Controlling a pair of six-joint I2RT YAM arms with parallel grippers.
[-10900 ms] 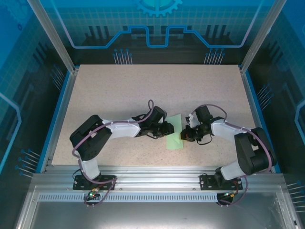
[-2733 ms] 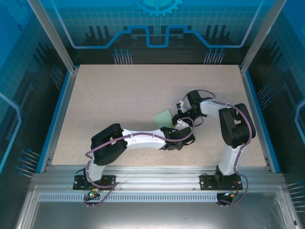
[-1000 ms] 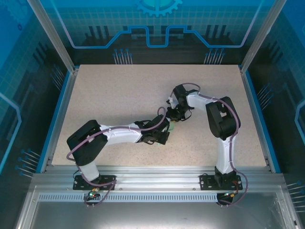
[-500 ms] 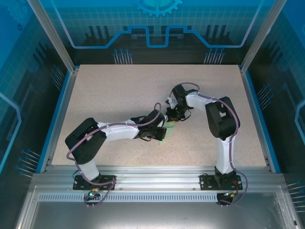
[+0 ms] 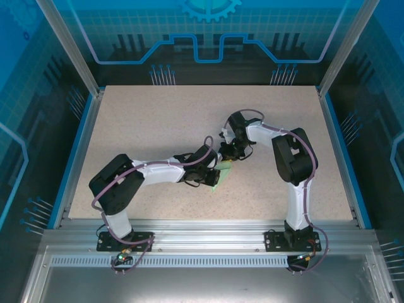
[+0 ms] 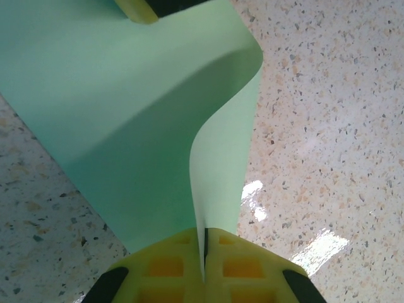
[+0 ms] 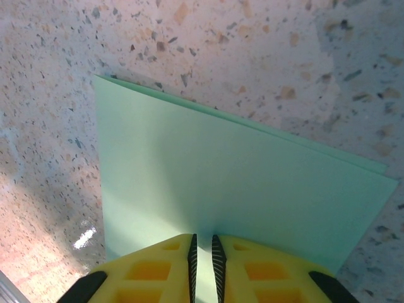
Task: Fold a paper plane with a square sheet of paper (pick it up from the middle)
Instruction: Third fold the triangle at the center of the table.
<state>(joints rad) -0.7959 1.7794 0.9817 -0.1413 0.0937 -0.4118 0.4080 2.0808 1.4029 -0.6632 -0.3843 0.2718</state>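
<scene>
Fold in progress — the square sheet of paper [image 5: 222, 172], doubled and bowed, is held just right of the table's [image 5: 158, 120] centre. The left gripper [image 6: 204, 268] clamps one edge; the right gripper [image 7: 202, 249] sits open at the opposite one. The left arm has drawn back slightly — more paper shows, probably to set the crease.

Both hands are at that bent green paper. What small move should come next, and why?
Probably the left hand should lower its pinched edge toward the table to flatten the bulge. It is shut on the square sheet of paper, which bows in a loose curve, while the right hand sits at the opposite edge, where two layers show. That hand is open.
</scene>
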